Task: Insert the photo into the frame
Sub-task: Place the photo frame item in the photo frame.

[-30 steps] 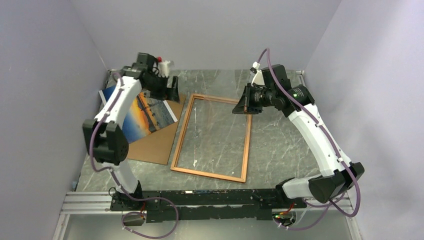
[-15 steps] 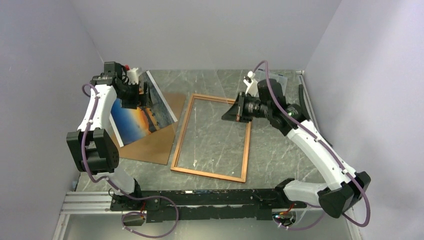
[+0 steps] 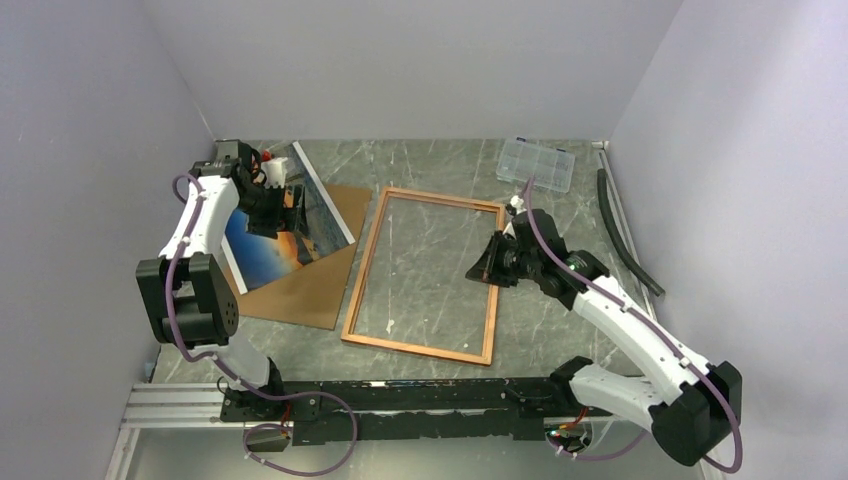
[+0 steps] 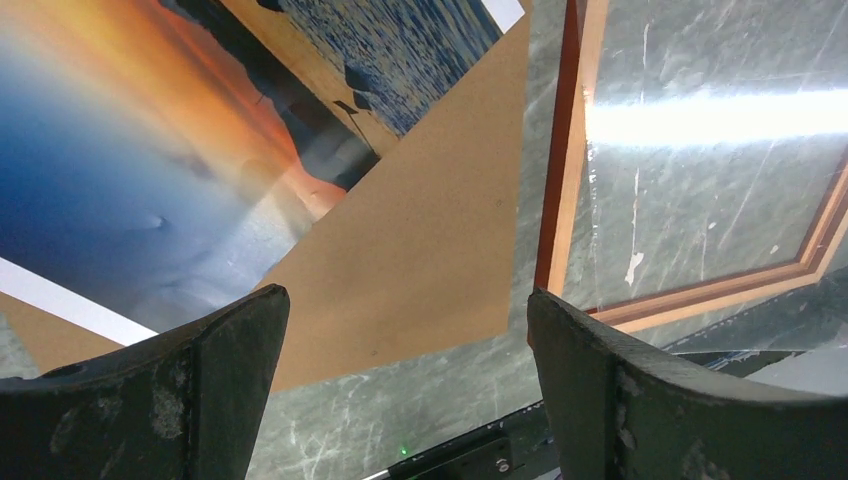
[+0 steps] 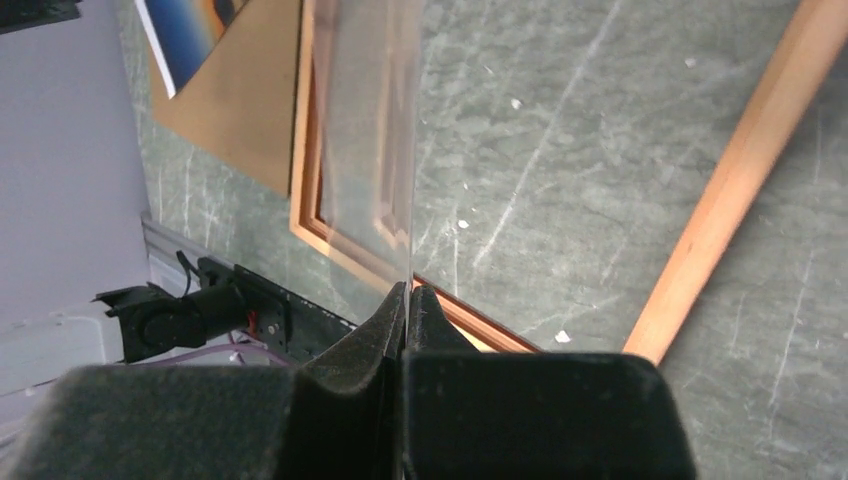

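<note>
**Left side.** Your left claw (image 4: 400, 335) is fully released, its fingers wide apart with nothing between them. Over the last second its arm swung from the far edge of the board towards the left wall and dropped over the photo (image 3: 262, 245). The photo rests print-side up on the brown board (image 3: 310, 285), at the far left of the table (image 3: 440, 160) and well outside the frame. Its far edge has not moved but may be riding up, though the overhead view does not confirm a tilt. The wrist view looks down on the photo's corner and the bare board. As far as can be seen, the claw touches neither.

**Centre.** The frame (image 3: 417, 349) lies flat just right of the board, with bare table showing through its opening. It has not moved.

**Right side.** Your right claw (image 5: 405, 295) is clenched on the edge of a clear sheet (image 5: 370, 150), which stands on edge over the frame opening. That arm has drawn back from the frame's far-right corner to its right rail, uncovering the plastic box (image 3: 537, 160) at the far edge.

**Assessment.** The photo is not yet picked up and the frame is still empty, so the task is at an early stage. The left claw is now placed for a pickup. A flat glossy print will likely resist a pinch, so work from a raised edge. The sheet probably seats in the frame before the photo does.
</note>
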Available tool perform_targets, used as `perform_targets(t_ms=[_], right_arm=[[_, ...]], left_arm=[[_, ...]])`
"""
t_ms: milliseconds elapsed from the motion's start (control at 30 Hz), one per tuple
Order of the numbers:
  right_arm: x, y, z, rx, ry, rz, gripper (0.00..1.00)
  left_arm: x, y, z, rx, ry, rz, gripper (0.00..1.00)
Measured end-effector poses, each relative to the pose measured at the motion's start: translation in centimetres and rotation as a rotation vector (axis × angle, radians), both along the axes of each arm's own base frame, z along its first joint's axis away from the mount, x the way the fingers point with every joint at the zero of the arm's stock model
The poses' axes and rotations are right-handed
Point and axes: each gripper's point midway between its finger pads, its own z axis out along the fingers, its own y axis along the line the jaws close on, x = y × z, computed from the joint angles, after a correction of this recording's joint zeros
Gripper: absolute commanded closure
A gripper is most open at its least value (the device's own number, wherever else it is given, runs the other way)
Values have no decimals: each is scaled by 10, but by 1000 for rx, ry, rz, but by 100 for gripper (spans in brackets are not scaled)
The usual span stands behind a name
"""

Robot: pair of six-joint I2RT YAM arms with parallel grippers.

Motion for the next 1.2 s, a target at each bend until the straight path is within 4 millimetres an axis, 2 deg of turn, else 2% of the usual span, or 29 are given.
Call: perform_targets(t_ms=[167,300,433,567,700,800,933,1000,1200], right_arm=[[-14,-17,-26,-29,31,-62,100],[-20,-27,-47,-56,69,-109,100],[-22,-31,-56,-53,74,-150,100],[-21,-33,-65,-32,77,-195,100],[-21,-34,-77,-14,92,-231,100],[-21,-34,-83,-3,106,-250,100],[-18,-33,-82,20,95,-269,100],[-17,-32,-82,28,88,-272,100],[-17,-33,-84,44,61,-269,100]], left_arm=[[1,1,-1,8,-13,-24,5],[-4,0,-14,7,-2,-50,5],[-14,0,-31,10,27,-80,5],[-18,-2,-39,9,27,-118,5],[-17,-13,-45,17,2,-182,5],[-21,-34,-54,39,-3,-271,7],[-32,-66,-71,73,12,-400,14],[-35,-75,-79,85,29,-440,20],[-40,-87,-102,98,83,-494,45]])
